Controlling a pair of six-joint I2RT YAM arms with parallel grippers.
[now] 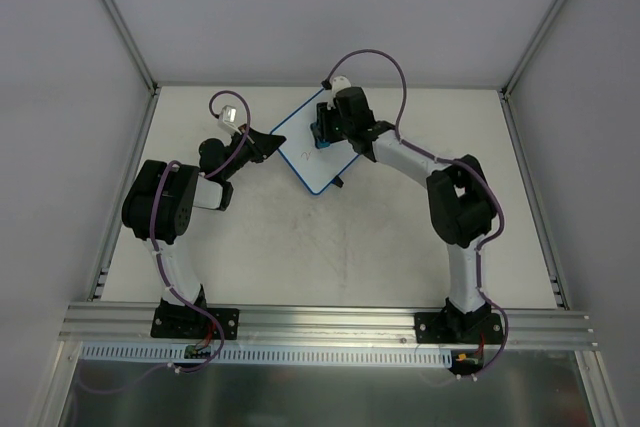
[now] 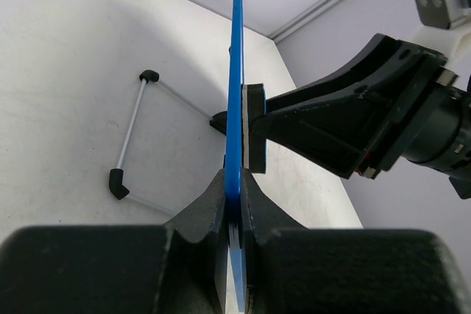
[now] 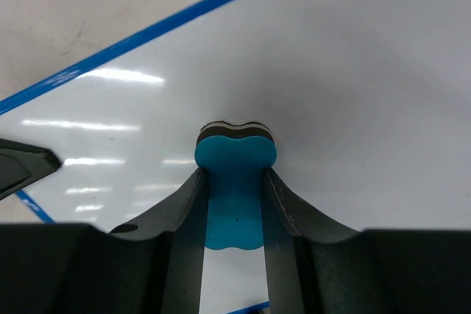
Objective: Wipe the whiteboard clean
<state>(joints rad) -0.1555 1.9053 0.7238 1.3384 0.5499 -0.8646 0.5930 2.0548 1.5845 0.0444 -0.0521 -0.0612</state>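
Observation:
The whiteboard, white with a thin blue rim, stands turned like a diamond at the back middle of the table. My left gripper is shut on its left edge. In the left wrist view the board shows edge-on as a blue strip clamped between my jaws. My right gripper is shut on a small blue eraser and presses its dark felt face against the white board surface. The eraser also shows in the left wrist view. The surface in the right wrist view shows no writing.
A thin wire stand with two black feet sticks out from the back of the board. One black foot shows at the board's lower right edge. Enclosure walls and aluminium posts bound the table; a rail runs along the front.

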